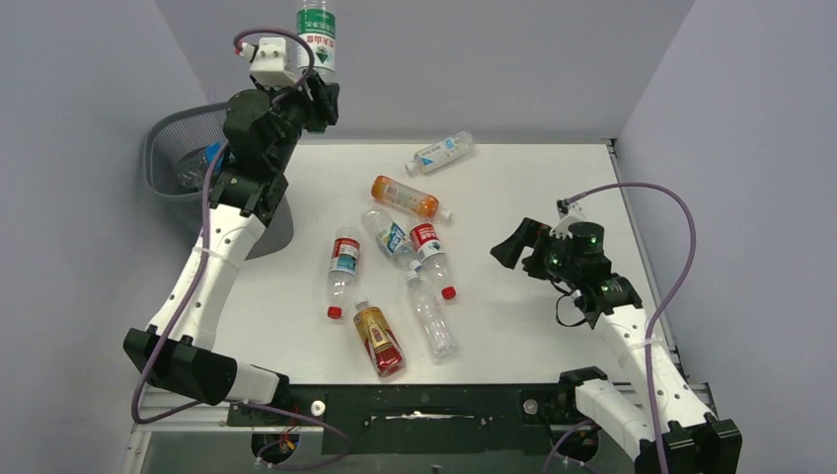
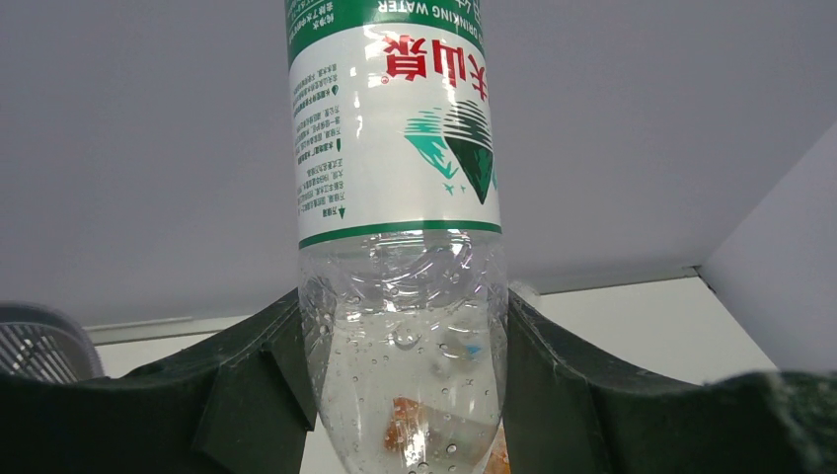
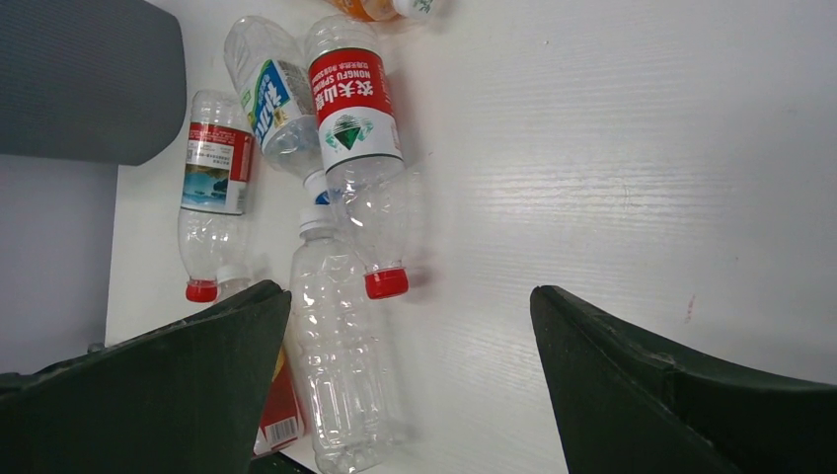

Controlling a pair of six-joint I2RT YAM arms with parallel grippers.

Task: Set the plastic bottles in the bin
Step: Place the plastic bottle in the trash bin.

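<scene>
Closest to the near edge of the table [image 1: 553,178], left of centre, lies an amber bottle [image 1: 379,340] with a red label. Its long axis runs near to far and its cap points at the far edge. Just to its right is a clear unlabelled bottle [image 1: 431,318], which also points its neck toward the far edge and leans a little left.

Next out is a cluster of three. A bottle with a red and blue label [image 1: 342,269] runs near to far, its red cap aimed at the near edge. A red-labelled bottle [image 3: 353,128] lies the same way, with its red cap toward the near edge and slightly right. The blue-labelled bottle [image 3: 268,94] lies against it on the left, slanting so that its neck meets the clear bottle's neck.

Over the right half of the table hangs the right gripper [image 3: 410,293]. Its jaws are spread wide with nothing between them, and it faces the cluster.

Farther out, an orange bottle [image 1: 405,197] lies on a diagonal, with its white cap pointing right and slightly near. Close to the far edge, a clear bottle with a pale label [image 1: 440,153] lies slantwise, its cap toward the left.

The bin [image 1: 170,138] stands at the far left corner, with something blue showing inside it. Just right of its rim and raised high, the left gripper [image 1: 318,91] is clamped on a green-labelled bottle [image 2: 395,118]. This bottle's long axis stands upright out of the jaws. Its cap is hidden, so I cannot tell which end is up.
</scene>
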